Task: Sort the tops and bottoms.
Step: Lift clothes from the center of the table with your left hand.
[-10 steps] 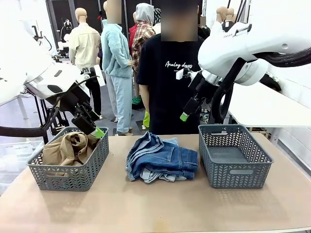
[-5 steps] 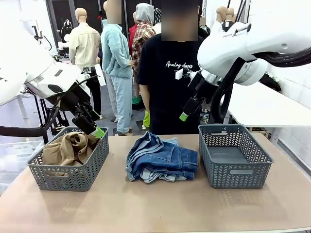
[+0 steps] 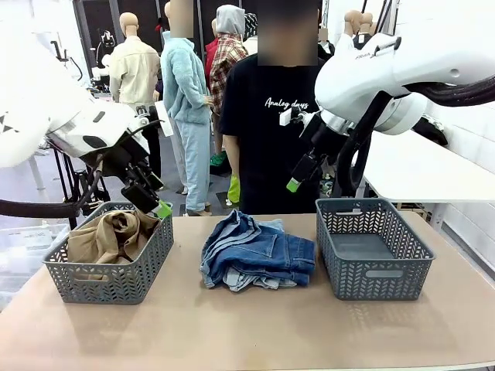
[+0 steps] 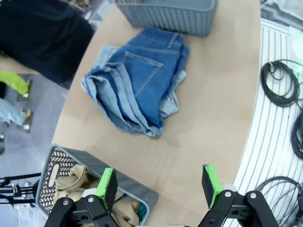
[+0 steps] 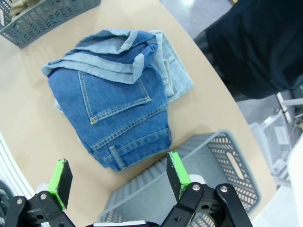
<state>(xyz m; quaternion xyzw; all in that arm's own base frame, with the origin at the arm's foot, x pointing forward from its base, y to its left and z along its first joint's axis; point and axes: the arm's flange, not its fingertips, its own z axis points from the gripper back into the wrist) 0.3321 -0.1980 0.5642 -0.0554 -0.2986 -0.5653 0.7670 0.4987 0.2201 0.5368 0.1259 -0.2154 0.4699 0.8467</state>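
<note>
Two folded blue denim bottoms point(image 3: 259, 251), a darker pair on a paler pair, lie in a pile mid-table between the baskets. The same pile shows in the left wrist view point(image 4: 137, 85) and the right wrist view point(image 5: 118, 104). A tan top point(image 3: 108, 236) lies crumpled in the left grey basket point(image 3: 116, 282), with a bit of teal cloth point(image 4: 138, 211) beside it. My left gripper point(image 3: 155, 202) hangs open and empty high above that basket's right side. My right gripper point(image 3: 298, 179) is open and empty, high above the gap between the denim and the right basket point(image 3: 375, 274).
The right basket holds nothing. A person in a black T-shirt point(image 3: 274, 124) stands at the far edge behind the denim. Bare tabletop point(image 3: 247, 332) stretches along the near side. Cables lie on the floor point(image 4: 284, 94) beside the table.
My left gripper has shifted slightly to the right above the left basket. The right arm and the garments have not moved.
</note>
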